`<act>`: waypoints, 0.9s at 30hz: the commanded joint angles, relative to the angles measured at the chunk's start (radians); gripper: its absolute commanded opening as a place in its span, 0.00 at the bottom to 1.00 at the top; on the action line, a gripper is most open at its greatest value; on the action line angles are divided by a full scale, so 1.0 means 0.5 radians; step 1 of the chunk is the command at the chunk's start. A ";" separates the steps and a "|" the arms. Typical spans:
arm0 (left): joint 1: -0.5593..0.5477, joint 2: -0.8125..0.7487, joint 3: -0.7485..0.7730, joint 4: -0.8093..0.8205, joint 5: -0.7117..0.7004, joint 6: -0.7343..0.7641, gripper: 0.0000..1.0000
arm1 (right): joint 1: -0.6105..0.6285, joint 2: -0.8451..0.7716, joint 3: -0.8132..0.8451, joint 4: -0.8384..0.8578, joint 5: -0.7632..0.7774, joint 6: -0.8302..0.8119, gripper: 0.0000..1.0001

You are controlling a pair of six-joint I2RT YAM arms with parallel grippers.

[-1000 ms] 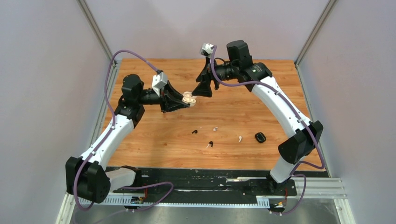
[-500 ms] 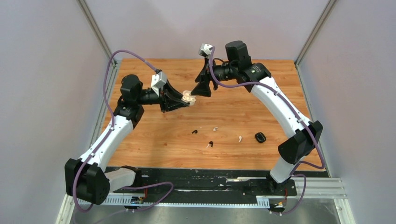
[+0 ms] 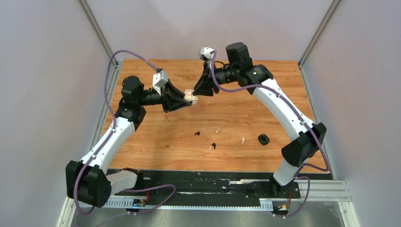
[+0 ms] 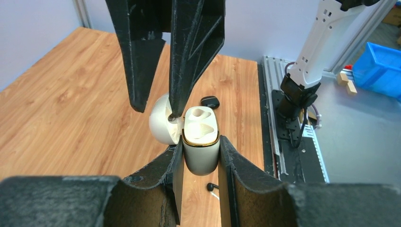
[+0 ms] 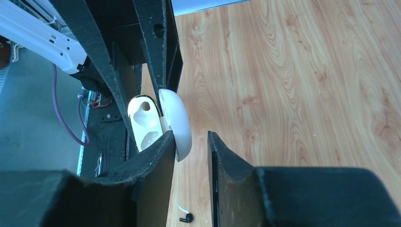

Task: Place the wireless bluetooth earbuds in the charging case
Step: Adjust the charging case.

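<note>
Left wrist | left gripper (image 4: 199, 142) clamps charging case (image 4: 201, 153) | right gripper (image 4: 157, 112) part-open, astride its lid (image 4: 158, 128), one finger touching

Pale lilac walls (image 3: 47, 94); orange wooden tabletop (image 3: 156, 142)

1 camera looks down from high behind the near edge, covering the whole table (image 3: 246, 118). 2 wrist cameras sit close — facing each other, both showing the white case (image 4: 201, 146).
</note>
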 commanded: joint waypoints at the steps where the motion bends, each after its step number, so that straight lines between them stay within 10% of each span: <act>1: -0.014 -0.024 0.004 0.149 -0.015 -0.009 0.00 | 0.009 -0.028 0.010 -0.010 -0.063 -0.037 0.28; 8: -0.013 -0.005 0.001 0.084 -0.154 0.009 0.00 | 0.021 -0.033 0.004 -0.023 -0.048 -0.067 0.00; 13: -0.015 0.021 0.012 -0.057 -0.297 0.010 0.02 | 0.031 -0.047 0.031 -0.014 0.132 -0.137 0.00; 25: -0.015 0.007 0.129 -0.728 -0.435 0.344 0.96 | 0.032 -0.093 0.007 0.007 0.348 -0.309 0.00; 27: -0.013 -0.077 0.108 -0.760 -0.437 0.409 0.99 | 0.034 -0.111 -0.015 0.001 0.363 -0.362 0.00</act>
